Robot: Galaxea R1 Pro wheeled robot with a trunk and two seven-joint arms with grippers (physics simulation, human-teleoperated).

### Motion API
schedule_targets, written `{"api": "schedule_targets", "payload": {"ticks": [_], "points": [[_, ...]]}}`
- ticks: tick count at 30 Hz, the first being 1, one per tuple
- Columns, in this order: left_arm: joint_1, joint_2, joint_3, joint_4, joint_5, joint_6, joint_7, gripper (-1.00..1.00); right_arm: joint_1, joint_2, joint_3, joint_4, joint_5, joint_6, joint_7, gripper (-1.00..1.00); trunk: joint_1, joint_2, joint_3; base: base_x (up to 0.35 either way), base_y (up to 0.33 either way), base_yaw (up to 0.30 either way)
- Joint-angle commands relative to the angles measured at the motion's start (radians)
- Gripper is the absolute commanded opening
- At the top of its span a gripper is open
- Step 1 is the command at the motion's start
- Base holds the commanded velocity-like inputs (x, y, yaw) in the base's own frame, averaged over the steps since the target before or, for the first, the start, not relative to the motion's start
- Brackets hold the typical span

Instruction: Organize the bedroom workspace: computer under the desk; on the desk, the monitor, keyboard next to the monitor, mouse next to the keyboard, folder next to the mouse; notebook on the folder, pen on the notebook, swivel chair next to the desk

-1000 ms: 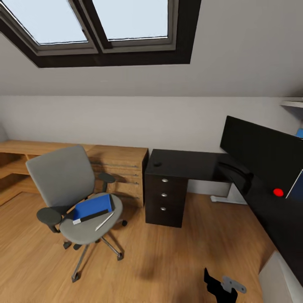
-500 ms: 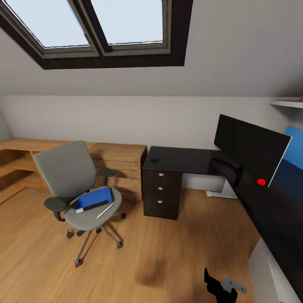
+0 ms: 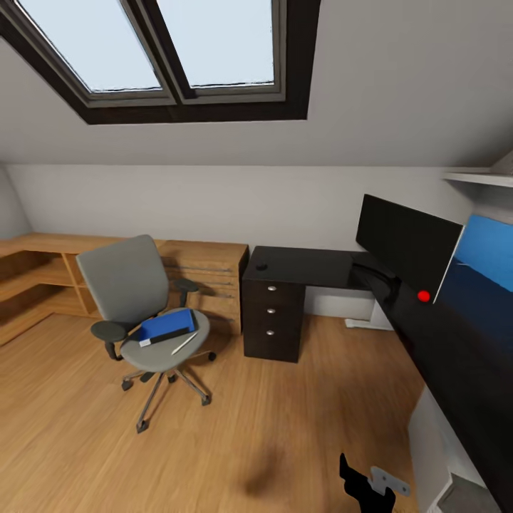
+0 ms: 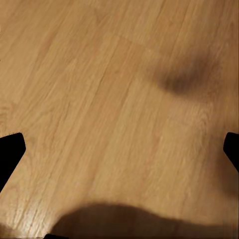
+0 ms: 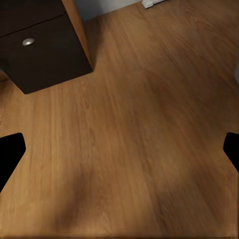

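Both grippers, the left gripper (image 4: 119,149) and right gripper (image 5: 119,149), hang spread apart over the wooden floor (image 3: 235,420), while the folder (image 3: 168,325) and pen (image 3: 184,343) lie on the swivel chair (image 3: 139,306) left of the desk (image 3: 306,267).

Wooden floor (image 3: 249,420), skylight window (image 3: 171,50), sloped white wall (image 3: 399,85), light wooden dresser (image 3: 206,274)

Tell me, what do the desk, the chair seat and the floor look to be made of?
The desk looks like glossy black laminate or lacquered board: its top gives a faint sheen. The swivel chair seems padded in matte grey fabric, with black armrests and shiny metal legs. The floor looks like warm wood planks, with grain and seams visible. All are rendered, so these are guesses.
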Motion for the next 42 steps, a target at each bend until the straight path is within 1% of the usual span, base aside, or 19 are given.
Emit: {"api": "schedule_targets", "payload": {"ticks": [1, 9, 20, 31, 35, 40, 41, 42], "points": [[-0.001, 0.000, 0.002, 0.001, 0.003, -0.003, 0.000, 1.00, -0.001, 0.001, -0.008, 0.002, -0.006, -0.004, 0.010, 1.00, 0.000, -0.001, 0.000, -0.212, 0.000, 0.000], [-0.001, -0.001, 0.002, 0.001, 0.003, -0.003, 0.000, 1.00, -0.001, 0.001, -0.009, 0.001, -0.006, -0.004, 0.010, 1.00, 0.000, -0.001, 0.011, -0.172, 0.000, 0.000], [-0.001, -0.001, 0.002, 0.001, 0.002, -0.003, 0.000, 1.00, -0.001, -0.004, -0.009, 0.001, -0.006, -0.003, 0.010, 1.00, 0.000, -0.001, 0.013, -0.034, 0.000, 0.000], [-0.001, -0.002, 0.002, 0.001, 0.003, -0.003, -0.001, 1.00, -0.001, -0.005, -0.009, 0.000, -0.005, -0.001, 0.009, 1.00, -0.043, 0.076, 0.048, -0.003, 0.000, 0.000], [-0.001, -0.003, 0.002, 0.007, 0.004, -0.003, 0.000, 1.00, -0.001, -0.007, -0.009, 0.000, -0.006, 0.001, -0.004, 1.00, -0.058, 0.104, 0.061, 0.000, 0.000, 0.000], [-0.001, -0.001, 0.002, 0.034, 0.004, -0.003, 0.000, 1.00, -0.001, -0.007, -0.008, 0.000, -0.005, 0.005, -0.060, 1.00, -0.077, 0.139, 0.076, 0.000, 0.000, 0.000], [-0.001, -0.001, 0.003, 0.042, 0.004, -0.003, 0.000, 1.00, -0.001, -0.004, -0.008, 0.001, -0.004, 0.012, -0.095, 1.00, -0.081, 0.146, 0.080, 0.000, 0.000, 0.000], [-0.001, 0.000, 0.003, 0.045, 0.004, -0.003, 0.000, 1.00, -0.001, -0.004, -0.008, 0.002, -0.004, 0.019, -0.113, 1.00, -0.085, 0.153, 0.083, 0.000, 0.000, 0.000]]}}
